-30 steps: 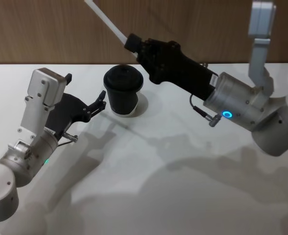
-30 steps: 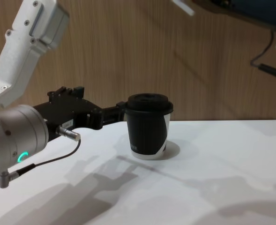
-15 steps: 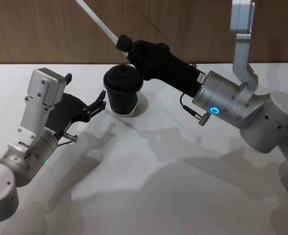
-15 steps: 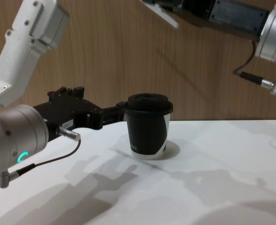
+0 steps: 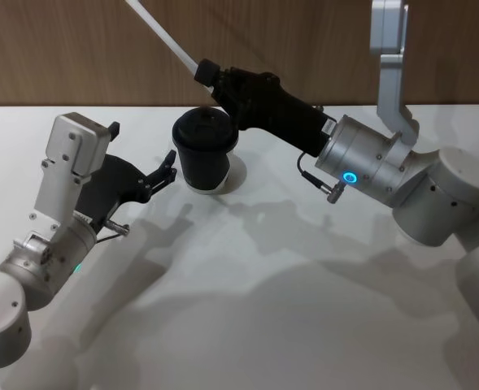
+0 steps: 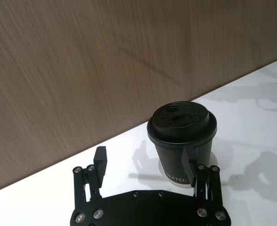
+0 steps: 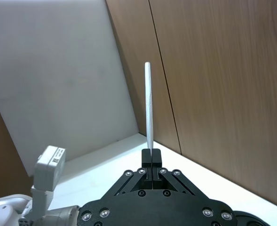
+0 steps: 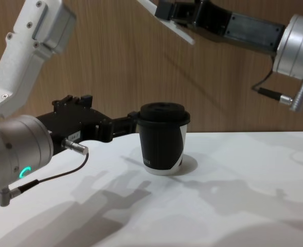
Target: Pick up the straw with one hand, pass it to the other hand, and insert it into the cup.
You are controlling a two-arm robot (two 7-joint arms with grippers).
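1. The straw [image 5: 162,32]: upper end cut off by the head view's top edge. The gripped stretch is hidden between the pinched fingers of the right claw [image 5: 201,71].
2. The cup [image 6: 180,136]: lower wall and part of its white print are covered by the left claw [image 6: 146,162] in the left wrist view (the letters left showing are too small to read surely). In the head view, the lid's rear right edge is overlapped by the right claw.

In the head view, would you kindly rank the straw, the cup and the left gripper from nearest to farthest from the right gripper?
1. The straw, clamped in the right gripper, pointing up and left.
2. The cup, standing just below it.
3. The left gripper, open, on the cup's far left side.
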